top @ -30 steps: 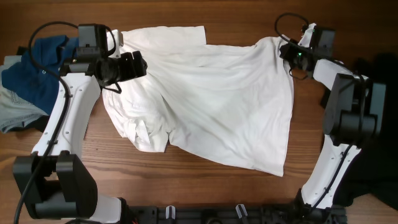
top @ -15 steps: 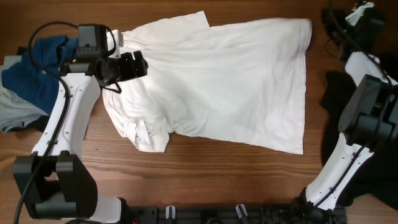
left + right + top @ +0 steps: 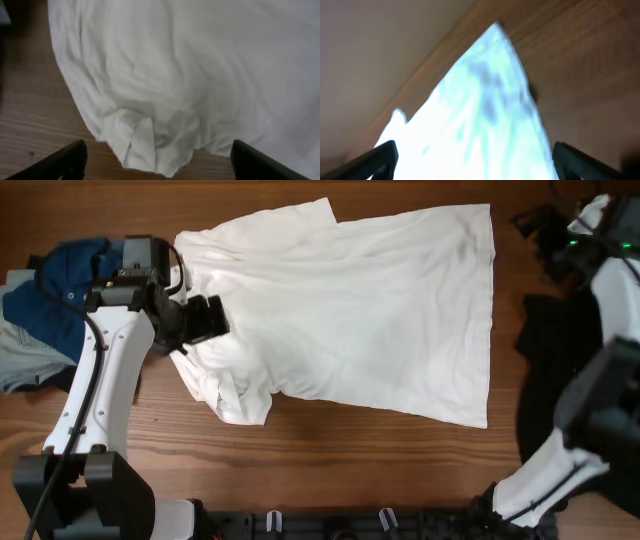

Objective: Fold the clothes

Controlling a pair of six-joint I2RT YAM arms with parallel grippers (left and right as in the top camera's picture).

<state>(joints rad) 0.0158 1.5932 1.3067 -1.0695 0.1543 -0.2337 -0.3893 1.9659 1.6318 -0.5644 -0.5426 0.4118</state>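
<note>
You've got the white shirt (image 3: 360, 320) spread nearly flat on the wood surface (image 3: 330, 470), taking up most of the middle, w/ its long straight edge on the R side and one sleeve (image 3: 300, 215) sticking out at the top. Lower L part isn't smooth: there's a bunched fold (image 3: 235, 395) lying on the cloth near the bottom edge, and the L wrist cam shows the same lump low in its view w/ wrinkles fanning out above it. L fingers (image 3: 216, 318) stand apart over the shirt's L edge, nothing between them; can't tell from overhead if they touch the fabric, but the wrist cam has cloth well below both tips. R fingers (image 3: 535, 240) are also wide apart, off past the shirt's top R corner, clear of the cloth and gripping nothing. R wrist cam is blurred: you see a pointed white corner of the shirt on the wood, both tips apart at the frame's bottom edge. Beside your L arm sits a dark blue garment (image 3: 60, 290) w/ a grey cloth (image 3: 20, 365) just below it. A black garment (image 3: 560, 380) lies at the R edge, near the shirt's R side but apart from it.
</note>
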